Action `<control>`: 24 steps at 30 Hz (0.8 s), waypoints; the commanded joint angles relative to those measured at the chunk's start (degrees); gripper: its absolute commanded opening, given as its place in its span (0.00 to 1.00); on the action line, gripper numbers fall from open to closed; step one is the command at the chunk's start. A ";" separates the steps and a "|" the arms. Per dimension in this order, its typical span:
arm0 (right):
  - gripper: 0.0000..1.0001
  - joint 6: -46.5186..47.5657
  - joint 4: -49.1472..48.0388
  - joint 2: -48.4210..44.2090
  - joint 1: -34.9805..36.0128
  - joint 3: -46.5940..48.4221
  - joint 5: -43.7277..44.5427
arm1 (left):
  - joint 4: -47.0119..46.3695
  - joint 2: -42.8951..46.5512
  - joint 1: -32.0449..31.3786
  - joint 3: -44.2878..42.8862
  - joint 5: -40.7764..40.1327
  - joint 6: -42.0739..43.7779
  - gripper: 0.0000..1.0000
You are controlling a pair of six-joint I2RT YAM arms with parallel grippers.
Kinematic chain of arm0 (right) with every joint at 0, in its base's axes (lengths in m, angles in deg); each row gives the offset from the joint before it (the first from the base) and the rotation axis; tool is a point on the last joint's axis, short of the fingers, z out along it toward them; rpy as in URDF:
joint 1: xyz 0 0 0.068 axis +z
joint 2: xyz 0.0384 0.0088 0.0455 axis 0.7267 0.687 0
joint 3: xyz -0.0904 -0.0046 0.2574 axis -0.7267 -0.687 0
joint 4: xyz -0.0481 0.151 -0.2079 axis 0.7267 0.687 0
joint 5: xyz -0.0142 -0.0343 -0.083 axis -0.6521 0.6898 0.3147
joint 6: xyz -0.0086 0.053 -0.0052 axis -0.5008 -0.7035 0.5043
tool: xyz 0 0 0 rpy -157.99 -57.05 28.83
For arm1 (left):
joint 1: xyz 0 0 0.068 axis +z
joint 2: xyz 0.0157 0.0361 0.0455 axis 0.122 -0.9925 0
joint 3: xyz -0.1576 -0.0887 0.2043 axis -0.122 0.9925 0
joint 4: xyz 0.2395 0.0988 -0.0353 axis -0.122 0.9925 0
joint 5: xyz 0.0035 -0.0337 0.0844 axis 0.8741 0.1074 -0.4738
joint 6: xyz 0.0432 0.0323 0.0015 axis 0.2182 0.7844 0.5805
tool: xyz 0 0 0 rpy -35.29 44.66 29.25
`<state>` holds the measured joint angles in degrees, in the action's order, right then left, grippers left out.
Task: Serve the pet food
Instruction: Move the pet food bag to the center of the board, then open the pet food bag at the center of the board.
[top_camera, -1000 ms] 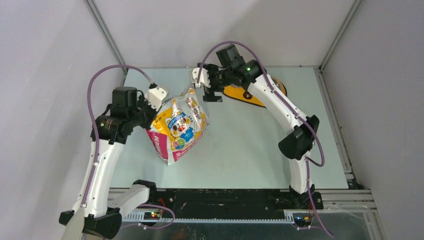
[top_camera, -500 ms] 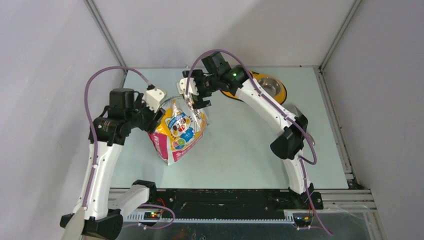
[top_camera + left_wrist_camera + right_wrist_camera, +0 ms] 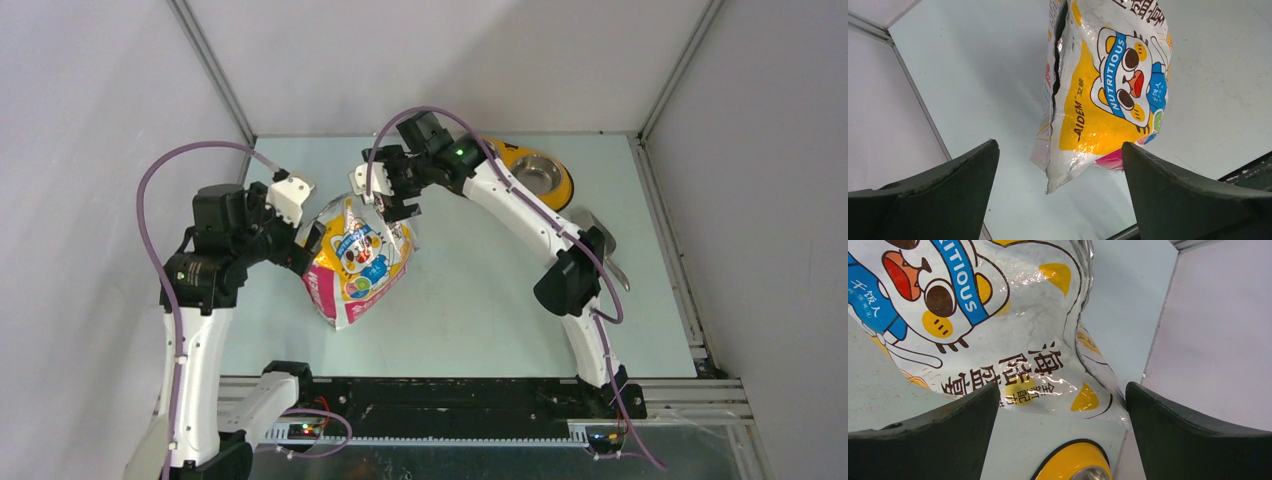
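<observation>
Pet food bag (image 3: 355, 262), top pointing far-left.

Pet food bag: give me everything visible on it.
Glossy foil-look pet food bag: white, yellow and pink, cartoon cat with a blue NUTRITIOUS band, crinkled. It rests on the table, with a dark slit along one side edge. The open right gripper straddles its far end, contact unclear; the open left gripper faces its side, seemingly clear.

Pet food bag (image 3: 355, 262) left of centre on the surface (image 3: 480, 290), feeder (image 3: 503, 152) right of centre.
The bag rests between the two tools: the left tool (image 3: 1059, 146) just to its left, the right tool (image 3: 1062, 386) at its far end. The feeder sits behind and right of the bag.
</observation>
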<state>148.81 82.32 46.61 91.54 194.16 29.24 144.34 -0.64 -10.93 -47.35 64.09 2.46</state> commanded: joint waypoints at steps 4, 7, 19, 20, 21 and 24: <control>0.97 -0.53 2.64 0.48 -0.71 2.39 -0.07 | 2.73 -0.31 0.28 0.95 1.92 1.45 1.00; 0.95 -1.46 3.08 0.37 -1.33 2.32 -0.67 | 4.84 -0.40 0.16 1.15 3.01 2.55 1.00; 0.87 -4.83 2.06 0.26 -2.18 2.30 -1.16 | 5.43 -1.32 -1.24 2.56 -1.11 3.43 1.00; 0.86 -5.31 1.62 0.31 -2.23 2.30 -1.01 | 5.86 -1.45 -1.25 2.61 -1.32 3.59 1.00; 0.84 -5.98 0.79 0.42 -2.22 2.30 -0.73 | 6.01 -1.51 -1.32 2.69 -1.74 3.96 1.00; 0.78 -7.38 -0.83 0.82 -2.37 2.30 -0.18 | 6.51 -1.70 -1.44 3.21 -2.71 4.63 0.99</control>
<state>145.24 82.54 46.65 89.83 194.44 28.20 150.53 -2.26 -11.94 -44.90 63.28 5.13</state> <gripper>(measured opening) 0.814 0.996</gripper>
